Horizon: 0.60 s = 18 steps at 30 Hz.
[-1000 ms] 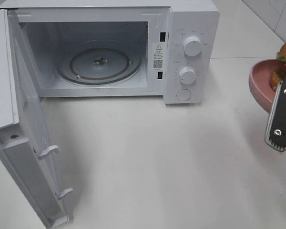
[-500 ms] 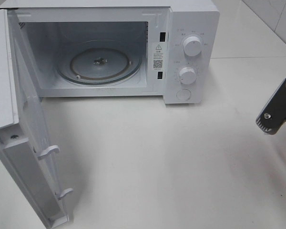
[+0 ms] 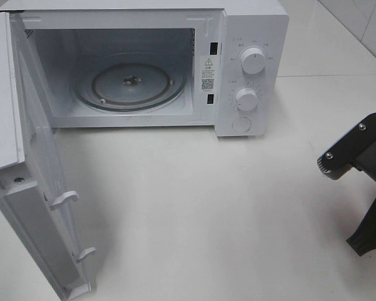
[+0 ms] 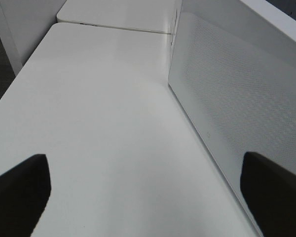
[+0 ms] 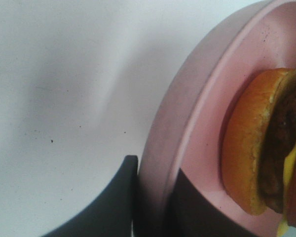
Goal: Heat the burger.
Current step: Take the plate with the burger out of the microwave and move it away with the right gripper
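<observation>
Burger (image 5: 254,143): sitting on the pink plate (image 5: 187,128), seen only by the right wrist camera.
Right end effector (image 5: 153,197): pinching the plate's rim, at 3 o'clock of the table (image 3: 194,207).
Left end effector (image 4: 148,187): hanging released beside the open door (image 4: 237,98).
Microwave (image 3: 250,37): standing open at 12 o'clock, turntable (image 3: 130,81) bare.
Risk: plate tilting in that thin rim grip, likely sliding the burger off.

The round burger (image 5: 259,148), with a golden-brown bun, dark patty and yellow cheese, sits on a round pink plate (image 5: 197,123), seen edge-on, only partly in view.
</observation>
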Available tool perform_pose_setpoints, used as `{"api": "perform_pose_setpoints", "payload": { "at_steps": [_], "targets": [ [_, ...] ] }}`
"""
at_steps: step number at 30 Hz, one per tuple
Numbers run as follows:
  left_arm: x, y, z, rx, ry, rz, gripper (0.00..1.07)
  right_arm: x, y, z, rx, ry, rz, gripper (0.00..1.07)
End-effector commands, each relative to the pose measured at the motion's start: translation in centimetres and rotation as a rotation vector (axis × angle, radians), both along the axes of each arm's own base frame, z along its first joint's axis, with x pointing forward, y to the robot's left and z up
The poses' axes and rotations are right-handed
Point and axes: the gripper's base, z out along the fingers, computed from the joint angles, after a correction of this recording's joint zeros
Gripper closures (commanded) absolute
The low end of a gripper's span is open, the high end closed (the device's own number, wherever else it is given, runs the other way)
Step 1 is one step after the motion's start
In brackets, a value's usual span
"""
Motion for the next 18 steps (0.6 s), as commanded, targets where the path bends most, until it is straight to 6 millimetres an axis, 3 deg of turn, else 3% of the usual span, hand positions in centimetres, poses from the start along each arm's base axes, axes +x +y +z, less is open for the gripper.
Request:
{"api": "perform_pose_setpoints", "payload": {
  "at_steps": [1,11,18],
  "targets": [
    [-0.2,-0.1,-0.1,-0.005,-0.023,-0.001,0.07,0.5,-0.2,0.1,-0.046,-0.043,-0.027,1.06],
    [-0.2,-0.1,-0.1,-0.005,-0.023,-0.001,0.07,1.0,0.4,-2.3,-0.045,-0.034,-0.110,1.06],
    [-0.2,-0.1,-0.1,-0.005,-0.023,-0.001,0.07,1.9,0.7,-5.4,-0.034,0.019,-0.127,1.06]
  ]
}}
